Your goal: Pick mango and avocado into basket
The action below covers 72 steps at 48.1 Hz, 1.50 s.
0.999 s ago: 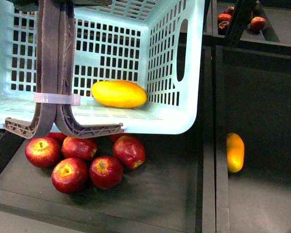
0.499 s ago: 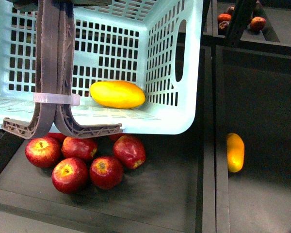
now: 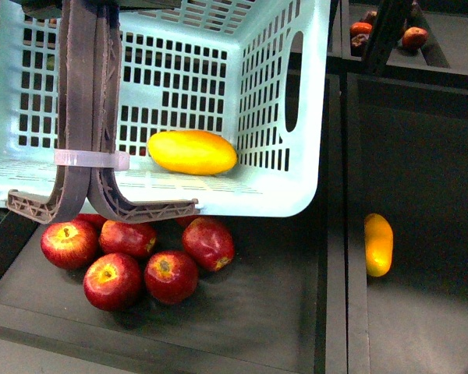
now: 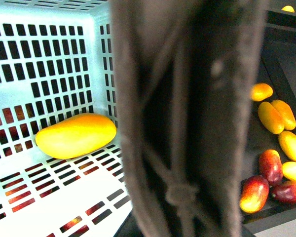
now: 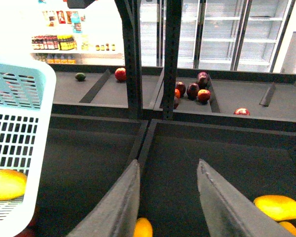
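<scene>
Mango [image 3: 191, 151] in basket [image 3: 296, 187]; avocado step pending. Right gripper [image 5: 167, 165] jaws apart, empty; left gripper jaws: cannot tell, handles [image 4: 187, 118] block. Next: reach dark green fruit [image 5: 80, 76], upper left, likely the avocado.

Shelf: dark trays, divided | left tray [image 3: 273, 312]: red apples [image 3: 170, 276] clustered | right tray [image 3: 421, 156]: one yellow fruit [image 3: 378, 245]

From my station I see of the robot's body clearly only the right gripper [image 5: 168, 161], whose two fingers [image 5: 119, 210] are flat dark grey blades with a matte, smooth surface, narrow and blunt at the tips, wider toward the wrist camera, and a little lighter along their inner edges.
</scene>
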Tool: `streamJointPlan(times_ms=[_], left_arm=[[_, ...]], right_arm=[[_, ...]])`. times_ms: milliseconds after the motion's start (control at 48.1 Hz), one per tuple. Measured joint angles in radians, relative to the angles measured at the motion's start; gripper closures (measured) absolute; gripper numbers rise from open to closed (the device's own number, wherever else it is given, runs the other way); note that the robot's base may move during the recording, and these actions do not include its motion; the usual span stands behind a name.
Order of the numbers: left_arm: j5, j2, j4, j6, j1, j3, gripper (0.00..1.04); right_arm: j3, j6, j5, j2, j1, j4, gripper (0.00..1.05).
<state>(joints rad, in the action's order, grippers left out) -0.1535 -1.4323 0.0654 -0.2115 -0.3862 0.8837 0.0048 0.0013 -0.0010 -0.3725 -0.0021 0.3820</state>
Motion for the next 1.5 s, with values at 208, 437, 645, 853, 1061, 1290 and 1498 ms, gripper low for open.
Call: streamJointPlan(times_ms=[208,437,645,853,1061,1290,1498], left_arm=[[-0.002,0.0,0.0,0.0,-0.004,0.0,1.0],[-0.015,0.0,0.0,-0.001,-0.007,0.0,1.0],[0.001,0.0,0.0,0.0,-0.006,0.001,1.0],[0.013,0.0,0.0,-0.001,0.002,0.003,1.0],[0.0,0.0,0.0,-0.003,0.002,0.002,1.0],[-0.001,0.001,0.0,-0.002,-0.001,0.004,1.0],[0.006,0.002,0.0,-0.003,0.0,0.005,1.0]], right_arm=[[0.0,0.0,0.003,0.0,0.001,-0.001,0.22],[0.0,0.0,0.003,-0.001,0.001,-0.003,0.08],[0.0,0.0,0.0,0.002,0.001,-0.005,0.08],[0.0,0.0,0.0,0.002,0.001,-0.005,0.08],[0.0,-0.001,0.0,0.002,0.001,-0.005,0.08],[0.0,-0.001,0.0,0.003,0.001,-0.005,0.08],[0.0,-0.001,0.0,0.004,0.001,-0.005,0.08]])
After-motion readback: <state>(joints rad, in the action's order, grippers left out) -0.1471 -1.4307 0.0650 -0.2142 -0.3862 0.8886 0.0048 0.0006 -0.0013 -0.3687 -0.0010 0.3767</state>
